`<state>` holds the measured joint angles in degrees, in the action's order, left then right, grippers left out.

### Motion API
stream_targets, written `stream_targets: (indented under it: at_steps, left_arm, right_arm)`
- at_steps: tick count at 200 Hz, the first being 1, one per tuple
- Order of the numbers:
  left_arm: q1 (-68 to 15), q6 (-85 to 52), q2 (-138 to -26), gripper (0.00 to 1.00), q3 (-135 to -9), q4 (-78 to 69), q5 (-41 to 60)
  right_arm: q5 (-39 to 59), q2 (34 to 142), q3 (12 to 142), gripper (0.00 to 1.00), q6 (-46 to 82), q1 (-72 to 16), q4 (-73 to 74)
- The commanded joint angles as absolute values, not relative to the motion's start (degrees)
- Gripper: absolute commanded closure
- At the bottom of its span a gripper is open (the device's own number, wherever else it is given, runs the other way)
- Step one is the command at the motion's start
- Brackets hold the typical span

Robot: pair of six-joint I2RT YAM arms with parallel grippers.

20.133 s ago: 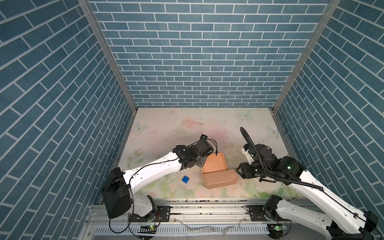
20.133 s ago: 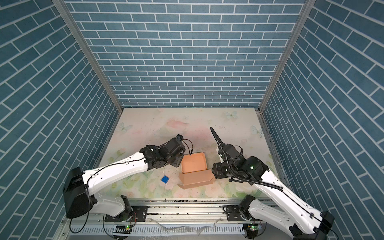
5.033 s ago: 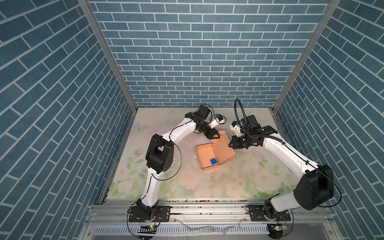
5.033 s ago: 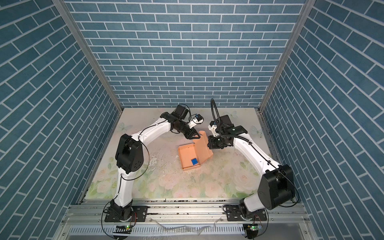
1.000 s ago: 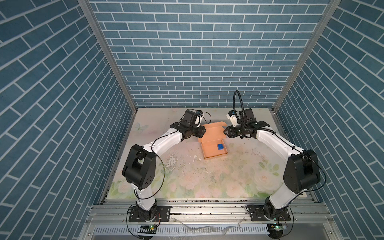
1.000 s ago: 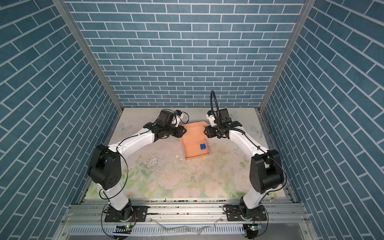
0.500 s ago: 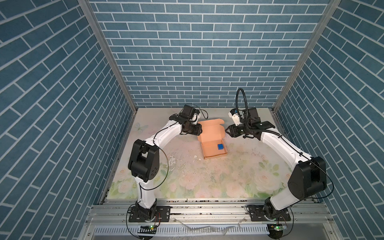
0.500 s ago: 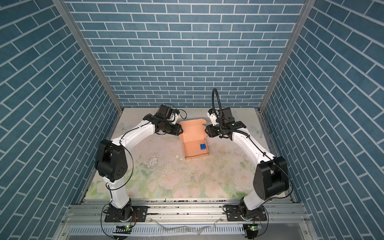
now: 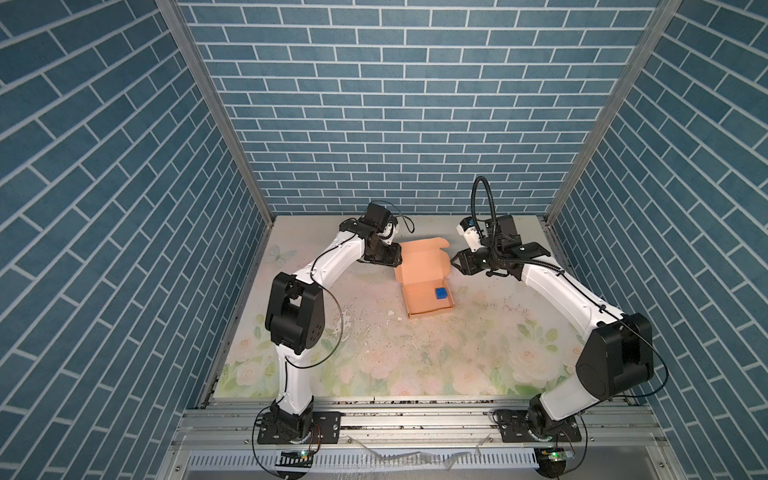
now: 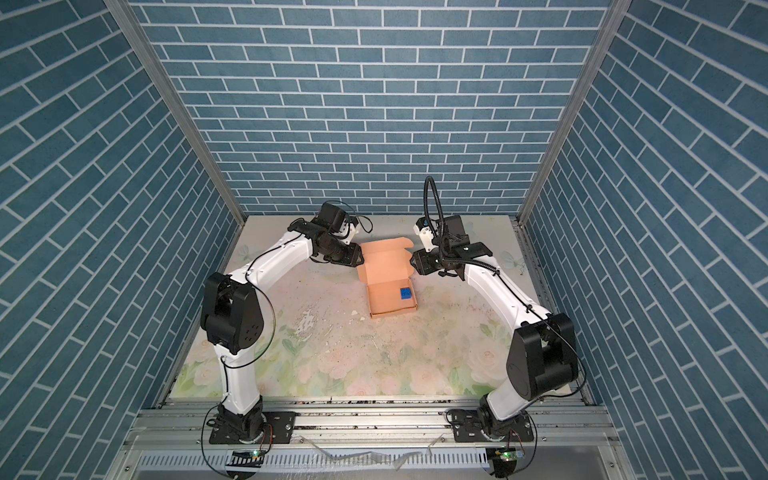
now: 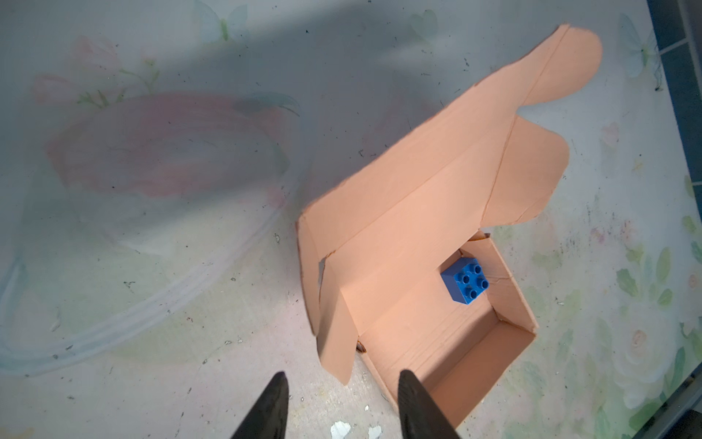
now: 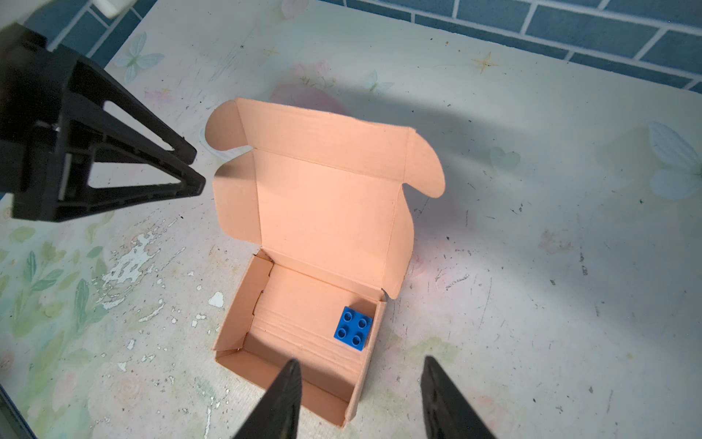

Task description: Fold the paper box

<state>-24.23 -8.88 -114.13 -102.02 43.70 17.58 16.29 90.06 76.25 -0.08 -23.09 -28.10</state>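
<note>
Nearest, the tabletop (image 9: pixel 395 365) in front of the paper box (image 9: pixel 426 305) is a floral print, scuffed and flaking white in patches. The box sits toward the far middle of it. Its base is a shallow tray of thin, matte peach card with creased walls already upright. A small blue studded brick (image 9: pixel 441 294) lies in the tray's far right corner.

Behind the tray the hinged lid (image 9: pixel 420 261) stands raised, its rounded side ears and front strip not yet folded in. Closing it looks like the step left to do.

The left arm (image 9: pixel 328 264) and right arm (image 9: pixel 552 286) reach in to either side of that lid, likely placed to press it down over the tray and tuck the ears. The left jaws are spread and empty just left of the lid. The right jaws are also spread and empty, just right of it.

Beyond the box rises a blue brick-patterned wall (image 9: pixel 374 124).
</note>
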Motion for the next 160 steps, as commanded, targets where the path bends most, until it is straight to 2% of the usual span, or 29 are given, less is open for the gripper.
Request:
stream_targets:
  at_steps: [1,74,104,160]
  left_arm:
    - [-23.5,-7.9,-115.5,0.48,-105.1,47.9,16.5]
    - [-23.1,-7.3,-124.9,0.45,-118.0,54.2,17.1]
    - [-23.1,-7.6,-127.8,0.50,-121.4,55.5,17.8]
    - [-23.1,-7.3,-128.1,0.62,-120.6,55.5,18.0]
  right_arm:
    - [16.1,88.3,75.2,0.48,-2.5,-23.2,-28.2]
    - [17.1,87.9,74.2,0.48,-1.9,-23.2,-27.3]
    - [16.7,87.7,74.2,0.48,-1.9,-23.2,-27.3]
    - [16.5,88.3,74.4,0.48,-1.9,-23.2,-27.0]
